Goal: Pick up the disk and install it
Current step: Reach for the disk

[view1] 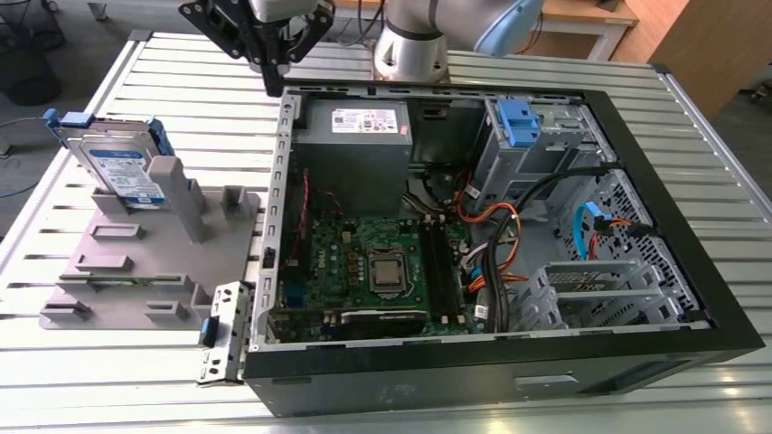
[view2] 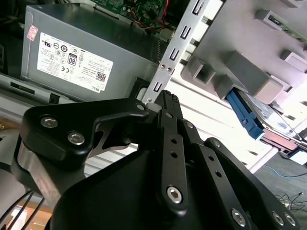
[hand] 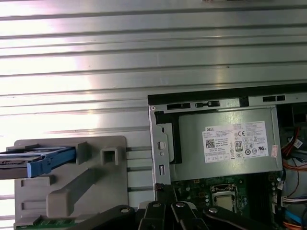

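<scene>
Hand (view1: 275,83) is clenched and empty, tips together, hovering over the rim of the open case (view1: 724,334) at the corner by the power supply (view1: 362,136). Disk (view1: 121,167) is not picked. It stands on edge in a slot of the grey holder (view1: 145,271) on the slatted surface (view1: 121,380). In the exterior view that puts it at 9 o'clock of the case and about 8 o'clock from the hand, well apart from it. The label face is toward the exterior camera and the blue carrier frame (view1: 67,119) wraps the edges. The upper half stands clear of the holder's posts; the lower edge is seated and hidden. My read on handling: metal body, so stiff and fairly dense for its size, and it won't deform under clamp force. The flat faces look smooth, so expect some slip if the grip is light or off-centre. The plastic frame probably flexes, so I wouldn't trust it as the only contact. It's shock-sensitive too, so no knocks against the posts or the case wall. Best hold looks like a pinch across the two flat faces on the exposed upper part, near the middle of its length so it doesn't swing, with the fingers clear of the holder. The hand has to open before any of that.
</scene>
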You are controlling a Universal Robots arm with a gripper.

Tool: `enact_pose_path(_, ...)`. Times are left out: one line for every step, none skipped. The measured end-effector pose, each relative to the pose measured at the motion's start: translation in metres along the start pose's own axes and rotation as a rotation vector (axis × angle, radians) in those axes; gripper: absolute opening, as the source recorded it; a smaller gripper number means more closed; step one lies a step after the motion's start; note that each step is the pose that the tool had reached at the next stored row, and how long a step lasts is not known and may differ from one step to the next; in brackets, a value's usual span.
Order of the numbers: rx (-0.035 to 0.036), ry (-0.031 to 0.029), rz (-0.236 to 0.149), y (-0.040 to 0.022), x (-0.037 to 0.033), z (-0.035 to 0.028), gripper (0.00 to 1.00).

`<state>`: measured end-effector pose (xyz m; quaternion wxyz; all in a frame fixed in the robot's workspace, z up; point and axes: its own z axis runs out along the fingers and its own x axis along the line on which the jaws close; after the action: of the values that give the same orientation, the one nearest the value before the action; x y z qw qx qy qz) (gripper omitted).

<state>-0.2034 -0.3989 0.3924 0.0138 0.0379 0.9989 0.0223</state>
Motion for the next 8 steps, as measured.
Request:
enact_pose_path(0.0000, -0.0001, 0.000, -0.0001, 0.0017, 0.0000, 0.11)
enact_pose_path(0.0000, -0.0002, 0.000, -0.0003, 0.0036, 0.0000, 0.11)
enact_pose_path(0.0000, -0.0003, 0.000, -0.0004, 0.0052, 0.0000, 0.11)
enact_pose_path(-0.0001, -0.0003, 0.000, -0.0006, 0.0069, 0.0000, 0.11)
enact_pose_path(-0.0001, -0.0005, 0.000, -0.0007, 0.0088, -0.0001, 0.11)
enact_pose_path(-0.0001, -0.0007, 0.000, -0.0008, 0.0107, -0.0001, 0.11)
enact_pose_path(-0.0002, -0.0008, 0.000, -0.0010, 0.0125, -0.0001, 0.11)
enact_pose_path(-0.0001, -0.0010, 0.000, -0.0011, 0.0142, -0.0002, 0.11)
